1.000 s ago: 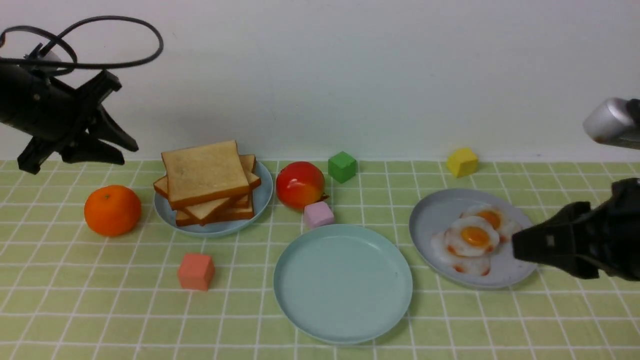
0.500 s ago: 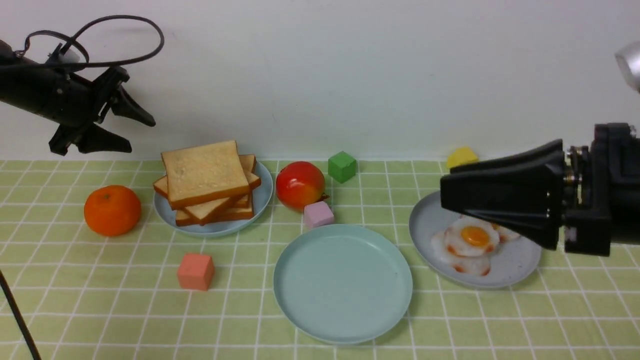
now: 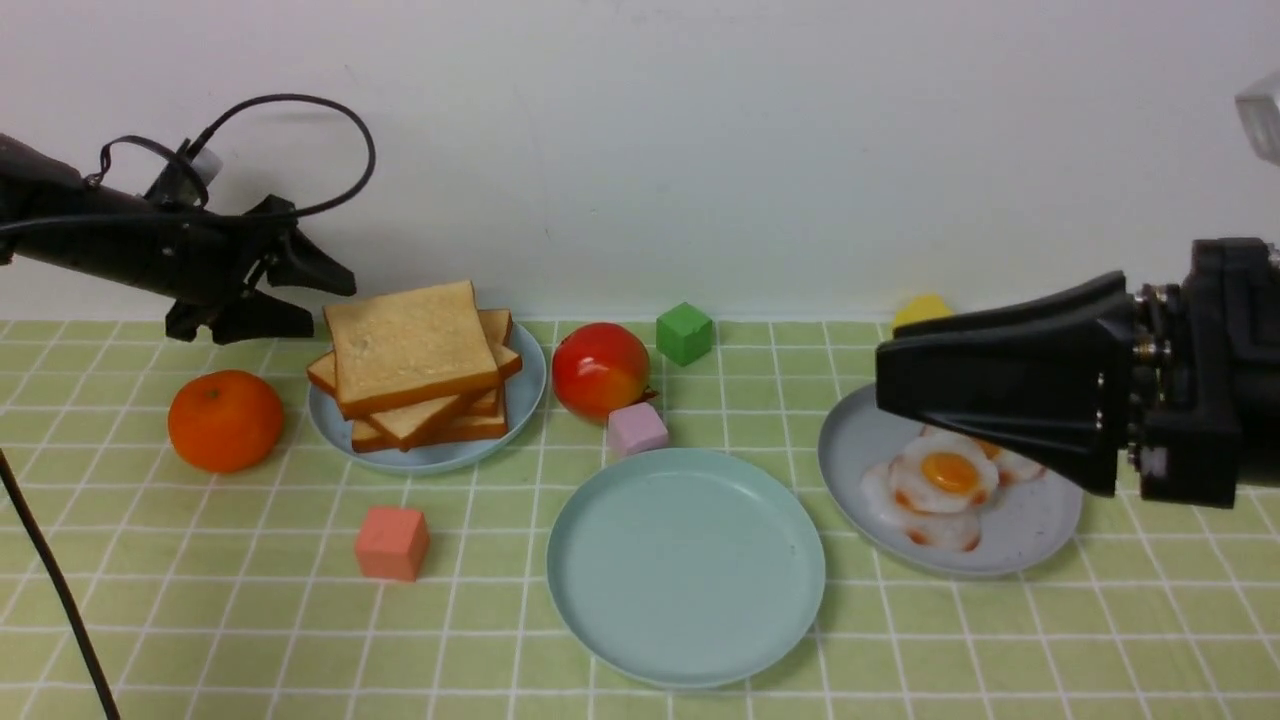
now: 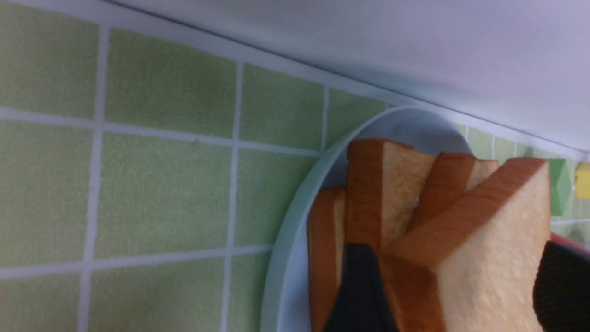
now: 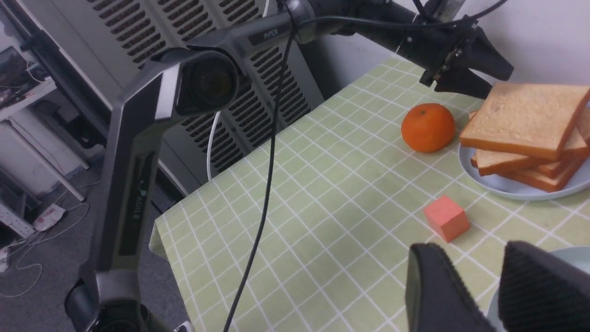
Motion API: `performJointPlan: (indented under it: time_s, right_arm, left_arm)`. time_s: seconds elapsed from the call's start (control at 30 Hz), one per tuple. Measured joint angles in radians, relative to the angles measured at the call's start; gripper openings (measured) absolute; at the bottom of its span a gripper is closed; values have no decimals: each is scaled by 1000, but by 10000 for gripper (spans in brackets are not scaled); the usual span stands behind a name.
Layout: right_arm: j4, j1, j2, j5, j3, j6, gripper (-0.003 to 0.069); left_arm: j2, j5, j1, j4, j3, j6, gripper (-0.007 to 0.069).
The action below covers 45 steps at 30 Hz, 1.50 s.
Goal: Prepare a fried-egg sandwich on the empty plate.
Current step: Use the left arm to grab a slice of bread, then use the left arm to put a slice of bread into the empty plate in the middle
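The left gripper (image 3: 325,306) is hovering with its fingers spread at the far-left corner of the toast stack (image 3: 415,345). The right gripper (image 3: 885,385), fingers slightly parted around nothing, is hanging by the fried eggs (image 3: 945,475) on the greyish plate (image 3: 1040,520). The empty teal plate (image 3: 686,570) is lying near centre, between the two.

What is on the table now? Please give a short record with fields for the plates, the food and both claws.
Empty plate: teal-green, bare, front centre
Toast stack: on pale blue plate, left rear
Fried eggs: on greyish plate, right side
Left claw: open, at the stack's left edge
Right claw: open, holding nothing
Other: orange, red fruit
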Motion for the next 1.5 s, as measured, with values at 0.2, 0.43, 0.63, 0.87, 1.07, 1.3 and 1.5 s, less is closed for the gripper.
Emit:
performJointPlan:
  time_s: [0.2,0.43,0.63,0.87,1.07,1.3,1.5]
  right_arm:
    - [21,0,0,1,0,4,238]
    - [21,0,0,0,0,27,239]
    - [21,0,0,0,0,42,239]
    - [23,0,0,0,0,44,239]
    - [24,0,0,0,0,44,239]
    - [21,0,-1,0,0,44,239]
    - [-31,0,-1,-50,0,44,239]
  left_arm:
    - [23,-26,0,-30,0,5,461]
    - [23,-44,0,-46,-2,68,266]
    - [23,-21,0,-60,-3,106,49]
    - [20,32,0,-100,-3,178,17]
    - [-23,131,0,-161,-3,314,17]
    - [-117,137,-40,-203,47,341,17]
    - [-156,137,-159,-203,139,372,17]
